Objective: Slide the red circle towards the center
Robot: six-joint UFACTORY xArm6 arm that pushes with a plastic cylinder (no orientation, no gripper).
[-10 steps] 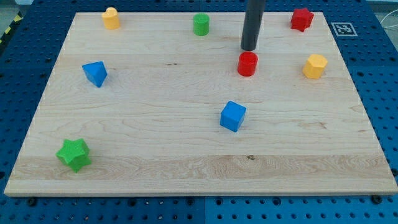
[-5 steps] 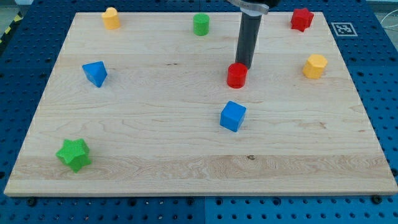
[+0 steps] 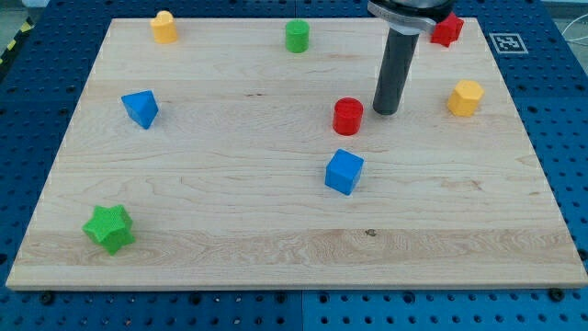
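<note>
Camera view: wooden board [image 3: 276,239] on blue pegboard. Red circle [image 3: 347,117] sits right of frame centre, slightly above it. My tip [image 3: 385,111] rests on the board just to its right, a narrow gap between them, not touching. No hand on this arm, only the bare rod. Blue cube [image 3: 344,171] just below the circle. Yellow hexagon block [image 3: 465,97] further right. Red star-like block [image 3: 448,29] at upper right, partly behind the rod's mount.
</note>
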